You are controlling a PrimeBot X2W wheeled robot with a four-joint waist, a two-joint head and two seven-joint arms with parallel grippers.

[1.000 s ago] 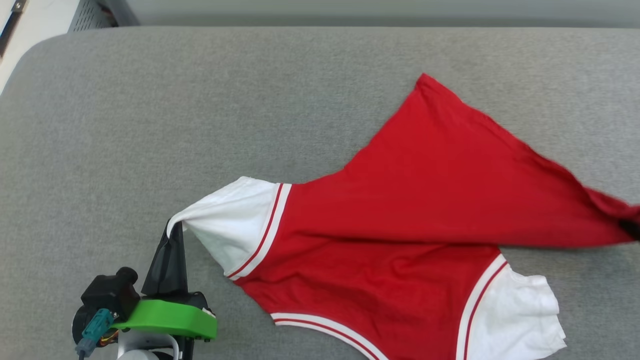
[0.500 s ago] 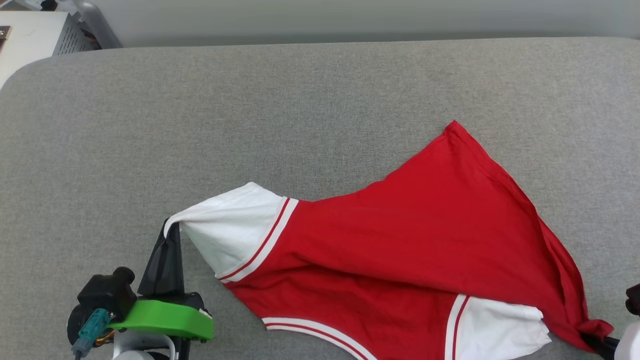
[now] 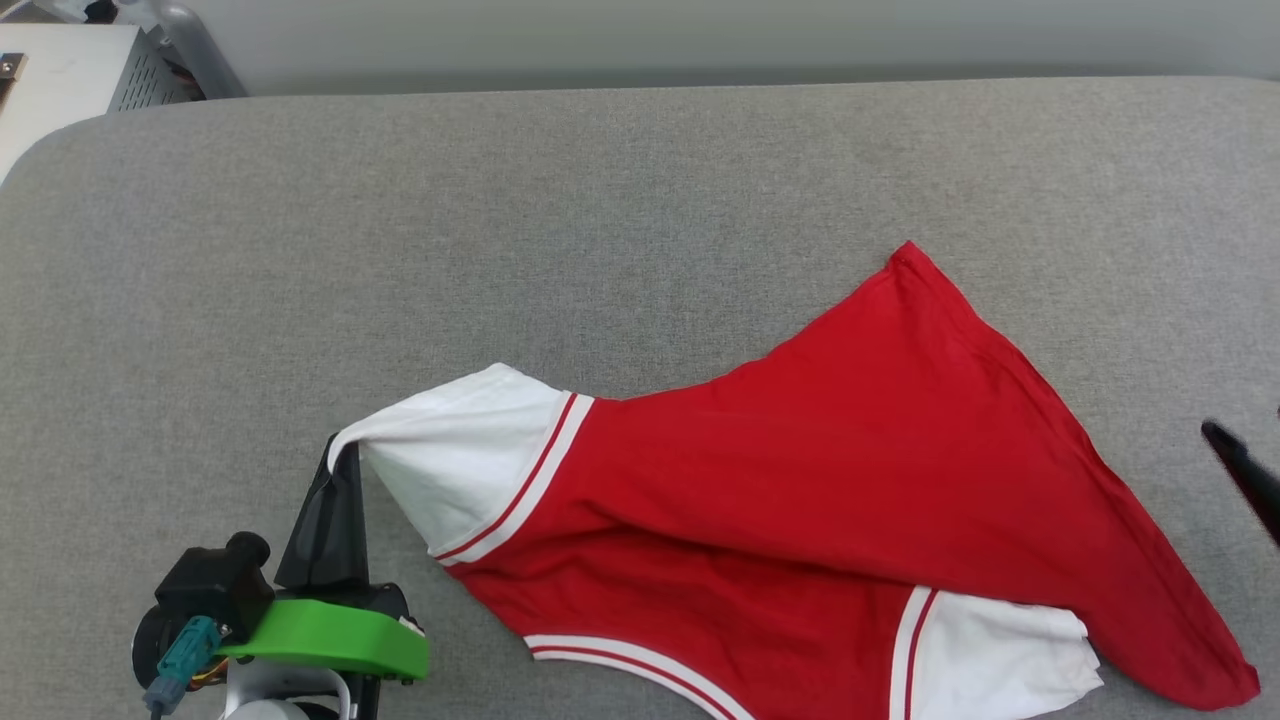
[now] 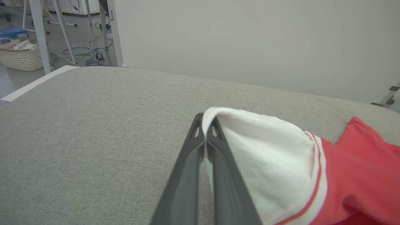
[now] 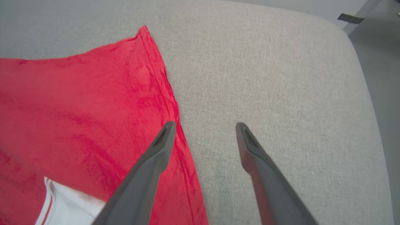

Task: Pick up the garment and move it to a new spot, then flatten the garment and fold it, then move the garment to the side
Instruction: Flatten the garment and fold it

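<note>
While the left gripper (image 3: pixel 345 458) clamped the cuff of the white sleeve (image 3: pixel 470 450), that end of the shirt (image 3: pixel 800 480) rose off the table (image 3: pixel 500 220) in a small peak. The left wrist view showed why: the two fingers were pressed together on the cuff's edge (image 4: pixel 204 120), so the cloth hung from them rather than lying down. The hold looked like an anchor, meant to keep this end fixed while the rest was drawn out.

Further right, the red body lay on the right half of the table, plain side up with no lettering visible. It was not flat. One hem corner (image 3: pixel 905 255) pointed away from the robot. The other (image 3: pixel 1225 685) lay near the front edge, where the red cloth lapped diagonally over the second sleeve (image 3: pixel 1000 650) and covered part of it.

At the far right, the right gripper (image 5: pixel 204 125) was spread wide and held nothing. One of its fingers (image 5: pixel 156 156) hung over the shirt's red edge (image 5: pixel 78 103) and the other over bare grey. In the head view a blurred finger (image 3: pixel 1240 465) stood apart from the cloth. The shirt seemed placed but not yet flattened, and the free gripper probably needed a fresh hold on a hem corner to undo the diagonal lap.
</note>
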